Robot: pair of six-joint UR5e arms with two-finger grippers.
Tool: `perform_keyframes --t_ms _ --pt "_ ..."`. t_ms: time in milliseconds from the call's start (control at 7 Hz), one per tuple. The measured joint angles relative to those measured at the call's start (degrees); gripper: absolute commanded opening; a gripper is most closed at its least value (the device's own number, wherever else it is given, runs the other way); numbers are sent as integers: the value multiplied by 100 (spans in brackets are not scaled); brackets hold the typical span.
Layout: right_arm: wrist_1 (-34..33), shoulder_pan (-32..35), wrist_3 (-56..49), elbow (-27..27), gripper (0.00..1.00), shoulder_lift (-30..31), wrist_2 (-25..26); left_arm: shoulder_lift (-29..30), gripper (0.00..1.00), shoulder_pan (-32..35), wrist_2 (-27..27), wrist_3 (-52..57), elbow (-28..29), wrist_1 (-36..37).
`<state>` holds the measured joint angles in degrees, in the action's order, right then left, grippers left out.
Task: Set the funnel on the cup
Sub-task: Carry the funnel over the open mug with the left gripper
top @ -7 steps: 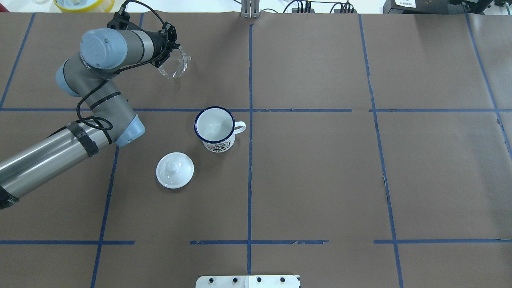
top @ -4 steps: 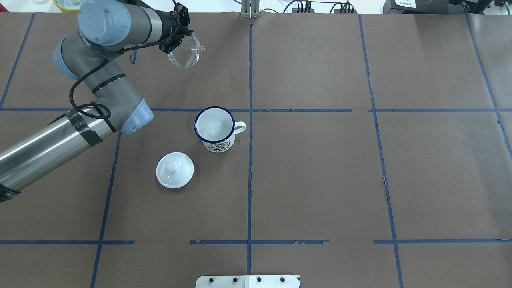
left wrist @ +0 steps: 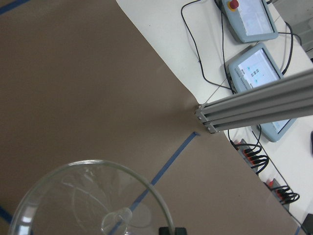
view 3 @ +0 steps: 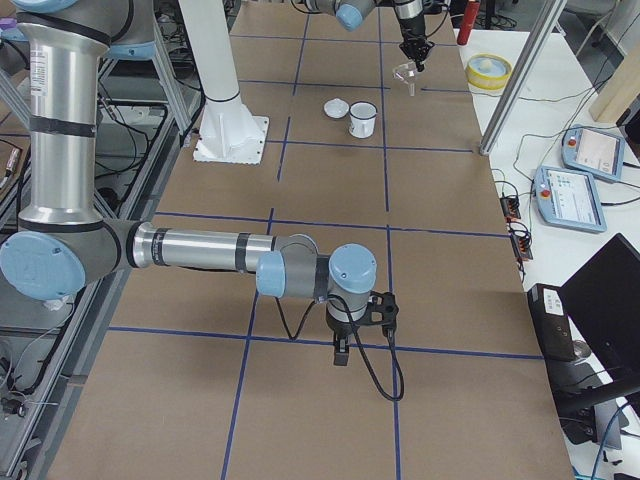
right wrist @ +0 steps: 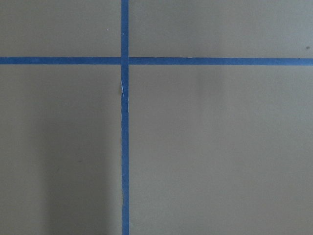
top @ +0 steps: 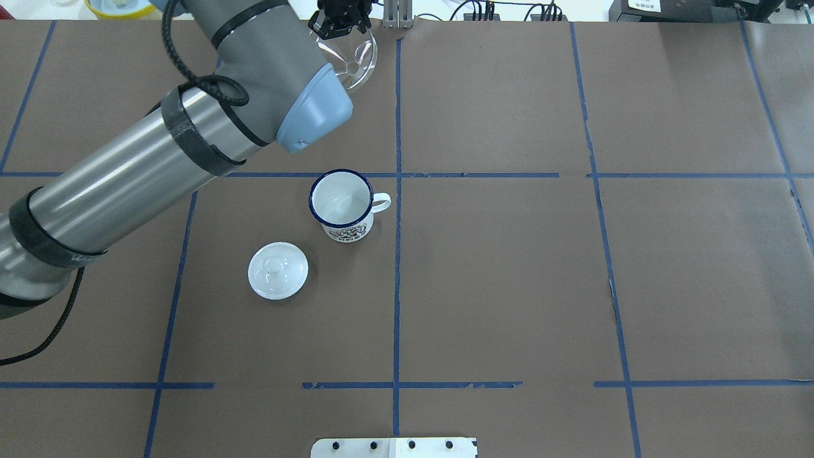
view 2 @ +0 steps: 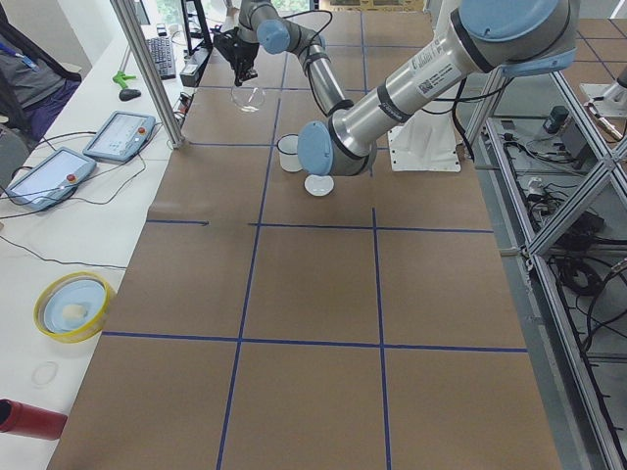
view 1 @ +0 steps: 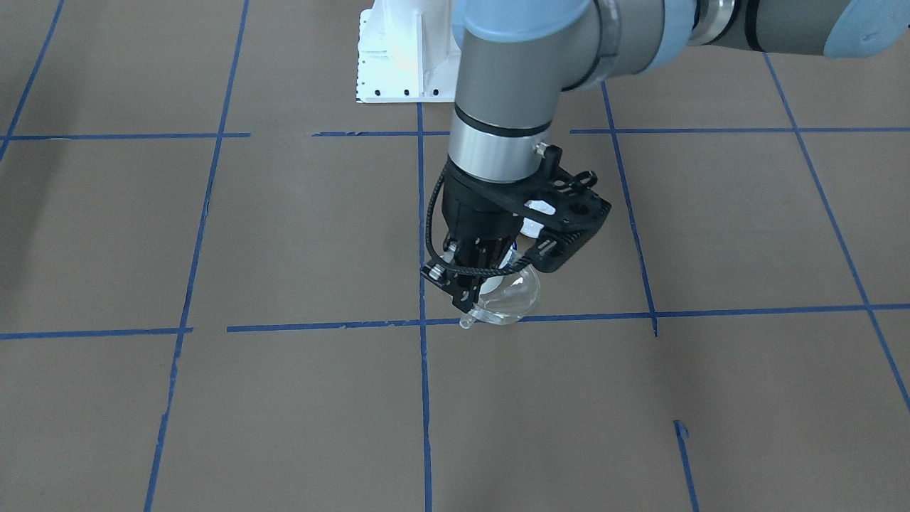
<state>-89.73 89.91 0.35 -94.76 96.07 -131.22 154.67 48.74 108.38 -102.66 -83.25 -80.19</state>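
The left gripper [top: 342, 28] clamps the funnel [top: 356, 60] by its rim, well apart from the cup [top: 340, 202]. Whether the right gripper [view 3: 342, 352] is wide or narrow, I cannot tell.

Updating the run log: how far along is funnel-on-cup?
Done: the funnel is grasped in the left claw, held off the table near its far edge. In hand: the carry. Left: bring it over the cup, which stands open beside the white lid, and set it on top.
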Motion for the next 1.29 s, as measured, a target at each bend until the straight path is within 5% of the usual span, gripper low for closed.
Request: perform_keyframes --t_ms 429,1286 --pt "0 0 0 0 100 0 0 200 0 -655 31 672 78 1585" --pt "0 0 0 2 100 0 0 -279 0 -1191 -258 767 665 743"
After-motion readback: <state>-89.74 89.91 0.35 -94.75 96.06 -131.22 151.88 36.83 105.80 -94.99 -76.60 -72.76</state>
